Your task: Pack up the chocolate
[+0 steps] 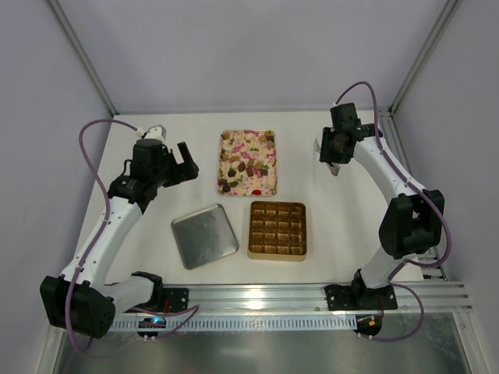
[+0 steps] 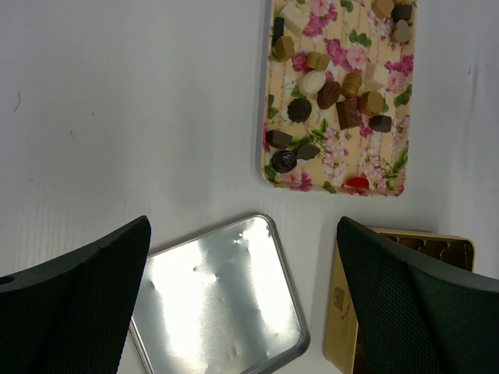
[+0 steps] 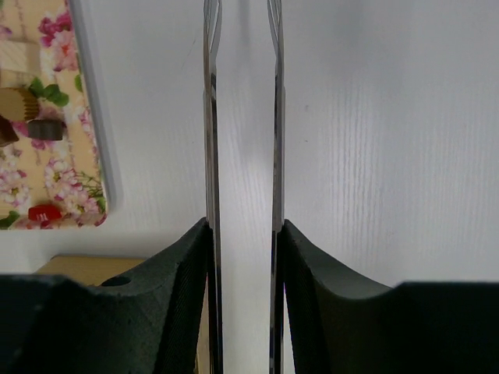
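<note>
The chocolate (image 1: 248, 162) lies loose on a pink-and-cream floral tray (image 1: 248, 132) at the table's middle back: several brown rounds and lumps, some cream ones, one red. It also shows in the left wrist view (image 2: 335, 86) and the right wrist view (image 3: 35, 128). A gold-brown gridded box (image 1: 277, 255) stands in front of the tray. My left gripper (image 1: 185, 162) is open and empty, raised left of the tray; in its wrist view (image 2: 242, 226) its jaws stand wide apart. My right gripper (image 1: 331, 152) is right of the tray, shut on thin metal tongs (image 3: 210, 117) whose blades stand apart.
A silver lid (image 1: 204, 235) lies tilted left of the gold box, also seen in the left wrist view (image 2: 218, 296). The box's side (image 2: 343, 312) shows beside it. White walls and frame posts enclose the table. A metal rail runs along the near edge.
</note>
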